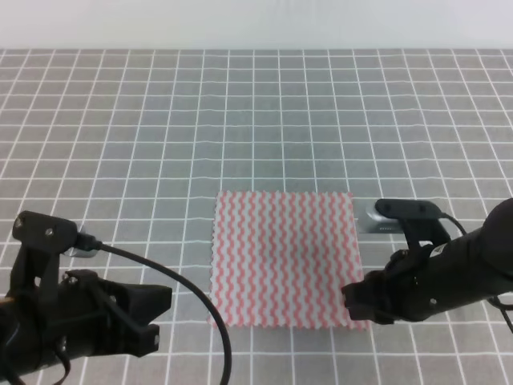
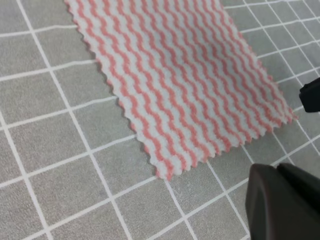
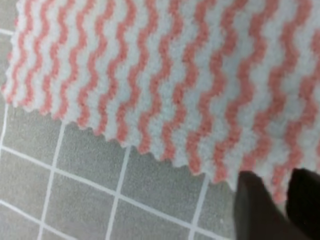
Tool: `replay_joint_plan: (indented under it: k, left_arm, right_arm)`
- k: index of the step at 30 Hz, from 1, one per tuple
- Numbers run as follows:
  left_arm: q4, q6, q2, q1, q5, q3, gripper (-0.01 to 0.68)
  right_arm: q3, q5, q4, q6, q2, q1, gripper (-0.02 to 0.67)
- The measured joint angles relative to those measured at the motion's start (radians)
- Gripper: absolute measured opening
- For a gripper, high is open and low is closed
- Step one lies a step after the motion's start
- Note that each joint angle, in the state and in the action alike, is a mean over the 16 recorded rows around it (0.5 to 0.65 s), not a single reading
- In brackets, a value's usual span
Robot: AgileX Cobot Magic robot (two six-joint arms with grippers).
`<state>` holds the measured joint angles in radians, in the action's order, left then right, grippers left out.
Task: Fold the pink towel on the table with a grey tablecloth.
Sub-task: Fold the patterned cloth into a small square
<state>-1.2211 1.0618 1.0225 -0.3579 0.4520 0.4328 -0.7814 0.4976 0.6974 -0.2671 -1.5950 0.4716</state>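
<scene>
The right gripper (image 1: 358, 302) sits at the near right corner of the pink towel (image 1: 282, 257); the right wrist view shows its two dark fingers (image 3: 255, 207) astride the jagged edge with a narrow gap, but I cannot tell whether they pinch the cloth. The left gripper (image 1: 156, 317) hovers just off the near left corner, apart from the towel, its jaw state unclear. The towel lies flat, roughly square, edges parallel to the grid of the table with a grey tablecloth (image 1: 120, 160), its wavy stripes running near-to-far.
</scene>
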Motion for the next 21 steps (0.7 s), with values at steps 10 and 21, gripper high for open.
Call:
replay_joint_plan:
  k: [10, 21]
  left_arm:
    - [0.000, 0.000, 0.001, 0.000, 0.002, 0.000, -0.001]
    - [0.001, 0.000, 0.000, 0.000, 0.004, 0.000, -0.001]
  right_arm:
    - [0.000, -0.002, -0.002, 0.106, -0.029, 0.000, 0.267]
    - [0.000, -0.001, 0.001, 0.141, -0.046, 0.000, 0.281]
